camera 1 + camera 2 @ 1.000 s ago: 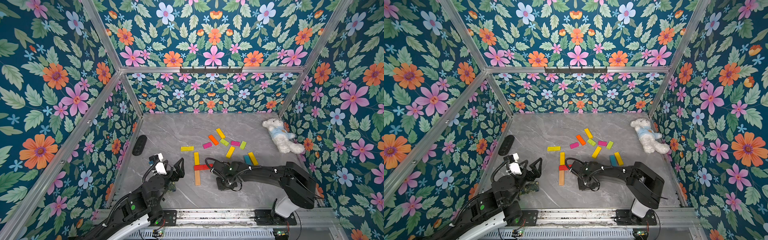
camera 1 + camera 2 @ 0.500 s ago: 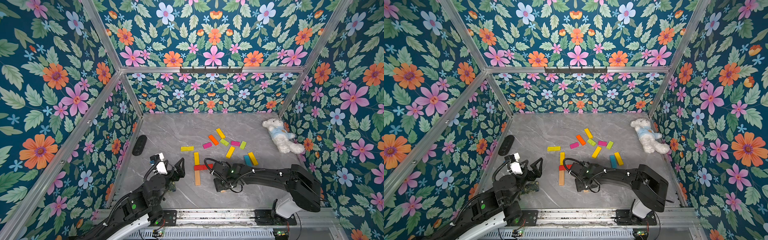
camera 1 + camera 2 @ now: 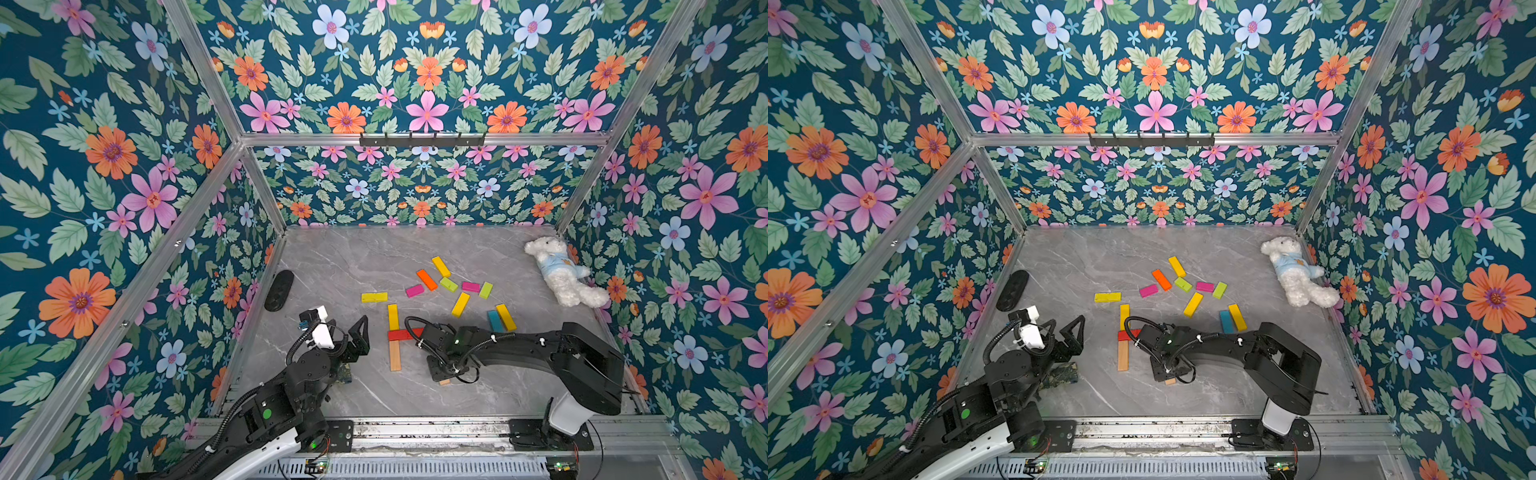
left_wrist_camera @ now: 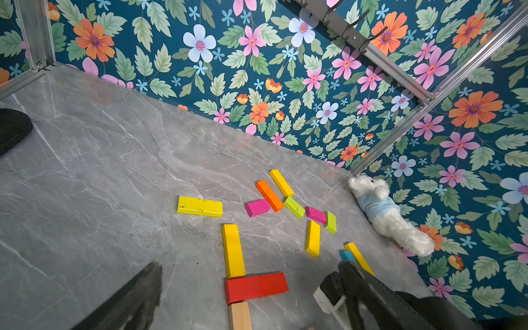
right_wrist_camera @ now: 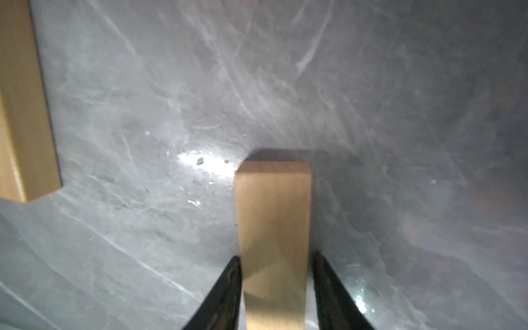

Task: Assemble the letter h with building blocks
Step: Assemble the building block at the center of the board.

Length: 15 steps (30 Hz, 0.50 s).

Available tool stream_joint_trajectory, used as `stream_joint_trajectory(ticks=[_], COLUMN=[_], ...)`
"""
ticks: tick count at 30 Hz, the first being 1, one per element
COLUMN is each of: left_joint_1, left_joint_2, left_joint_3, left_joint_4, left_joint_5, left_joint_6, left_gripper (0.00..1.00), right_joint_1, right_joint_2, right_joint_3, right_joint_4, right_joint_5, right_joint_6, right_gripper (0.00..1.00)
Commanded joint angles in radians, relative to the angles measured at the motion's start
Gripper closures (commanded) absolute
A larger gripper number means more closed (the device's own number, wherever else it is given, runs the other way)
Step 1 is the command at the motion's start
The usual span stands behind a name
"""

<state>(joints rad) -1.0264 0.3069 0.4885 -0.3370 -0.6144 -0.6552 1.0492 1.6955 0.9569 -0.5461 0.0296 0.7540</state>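
While the left end effector hangs over the front left of the grey surface with its fingers spread wide and nothing between them, the right end effector sits low over the surface, pinching a plain wood bar by its two long sides. Whether that bar rests on the surface I cannot tell. In both top views only its tip shows beneath the black fingers. Near it, towards the left arm, a second wood bar lies flat, its far end against a red bar laid crosswise. A long yellow bar touches the red one's far side, in line with the wood. Farther back the loose bars lie scattered, in yellow, orange, magenta, lime and blue. A white plush bear lies against the right wall.
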Motion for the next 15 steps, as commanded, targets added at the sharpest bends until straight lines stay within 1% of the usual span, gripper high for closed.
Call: stream_joint_trajectory(ticks=[1, 3, 8, 15], left_joint_1=[0.000, 0.000, 0.000, 0.000], left_joint_2=[-0.005, -0.005, -0.002, -0.011], left_joint_3=[-0.001, 0.000, 0.001, -0.002], left_joint_4=[0.010, 0.009, 0.010, 0.010], left_joint_5=[-0.022, -0.021, -0.021, -0.024], left_joint_6=[0.002, 0.002, 0.003, 0.003], left_gripper=[0.01, 0.01, 0.01, 0.01], right_joint_1=[0.001, -0.001, -0.017, -0.038], right_joint_2=[0.028, 0.034, 0.066, 0.142], right_joint_3=[0.000, 0.020, 0.103, 0.192], right_joint_4=[0.028, 0.024, -0.021, -0.061], right_joint_5=[-0.034, -0.025, -0.004, -0.030], right_joint_6=[0.005, -0.002, 0.001, 0.036], right_gripper=[0.66, 0.69, 0.70, 0.73])
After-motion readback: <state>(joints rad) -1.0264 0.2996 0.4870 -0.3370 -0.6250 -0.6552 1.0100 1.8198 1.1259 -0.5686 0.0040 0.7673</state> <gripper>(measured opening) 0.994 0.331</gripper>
